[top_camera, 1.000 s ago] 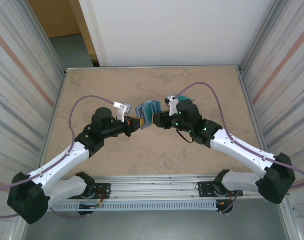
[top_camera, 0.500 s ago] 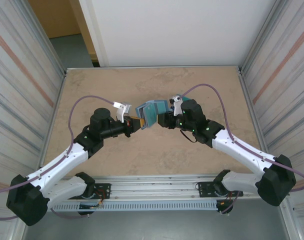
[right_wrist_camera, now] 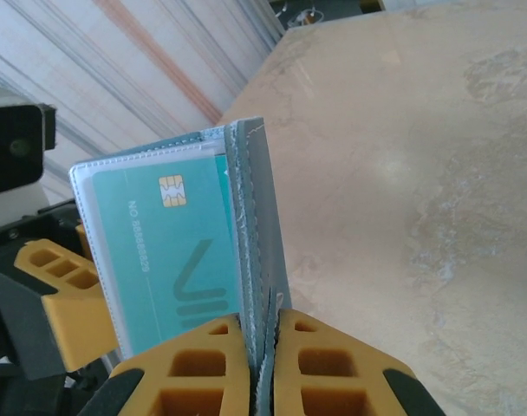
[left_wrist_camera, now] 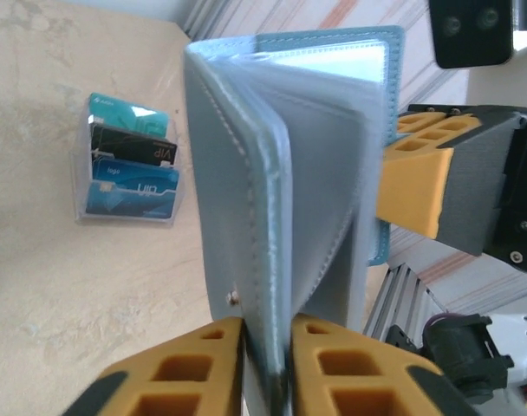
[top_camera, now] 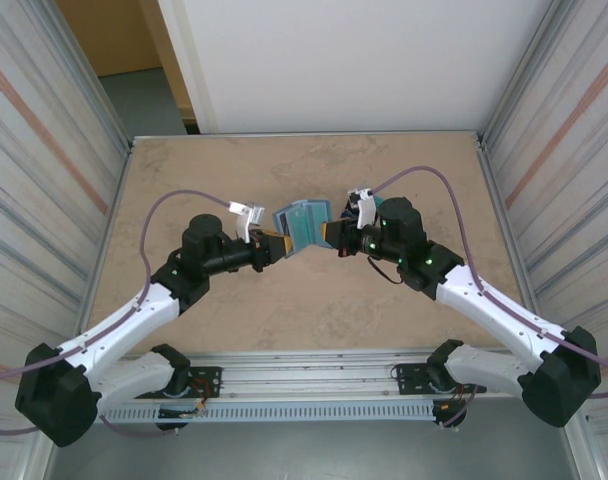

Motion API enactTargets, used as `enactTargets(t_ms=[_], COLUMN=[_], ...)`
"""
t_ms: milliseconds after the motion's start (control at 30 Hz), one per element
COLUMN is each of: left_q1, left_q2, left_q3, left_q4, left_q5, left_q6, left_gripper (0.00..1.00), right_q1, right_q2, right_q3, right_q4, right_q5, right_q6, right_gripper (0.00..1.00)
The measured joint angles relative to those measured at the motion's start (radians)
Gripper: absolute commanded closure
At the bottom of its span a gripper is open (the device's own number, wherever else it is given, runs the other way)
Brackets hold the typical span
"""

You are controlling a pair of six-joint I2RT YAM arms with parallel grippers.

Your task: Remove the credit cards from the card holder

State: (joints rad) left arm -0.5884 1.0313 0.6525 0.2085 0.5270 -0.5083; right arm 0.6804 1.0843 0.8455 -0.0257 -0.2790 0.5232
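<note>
One black card (left_wrist_camera: pixel 132 147) reads VIP

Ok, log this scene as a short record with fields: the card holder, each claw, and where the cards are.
card holder: open, upright, held off the table between both claws
left claw: opening around a grey-blue panel of the holder
right claw: shut on the holder's other side
card inside: teal chip card, in a clear sleeve of the holder
cards out: teal, black and blue, in a clear plastic stand on the table
</note>
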Motion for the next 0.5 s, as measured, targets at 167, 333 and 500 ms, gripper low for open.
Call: enactTargets(t_ms=[167,333,500], left_q1=[0.0,0.0,0.0], left_q2=[0.033,0.043,0.043], left_q3=[0.0,0.0,0.0], left_q4=[0.044,0.081,0.096], left_q5=[0.048,0.069,0.076], left_q6=[-0.033,-0.063,-0.076], left_gripper=[0.43,0.28,0.27], right_q1=[0.0,0.0,0.0], right_q2=[0.0,-0.006,-0.025], right_q3=[-0.012,-0.014,-0.023], right_q4=[0.002,0.002,0.002], right_q5=[-0.014,-0.006,0.007], right_q6=[0.008,0.019,0.019], right_gripper=[1.0,1.0,1.0])
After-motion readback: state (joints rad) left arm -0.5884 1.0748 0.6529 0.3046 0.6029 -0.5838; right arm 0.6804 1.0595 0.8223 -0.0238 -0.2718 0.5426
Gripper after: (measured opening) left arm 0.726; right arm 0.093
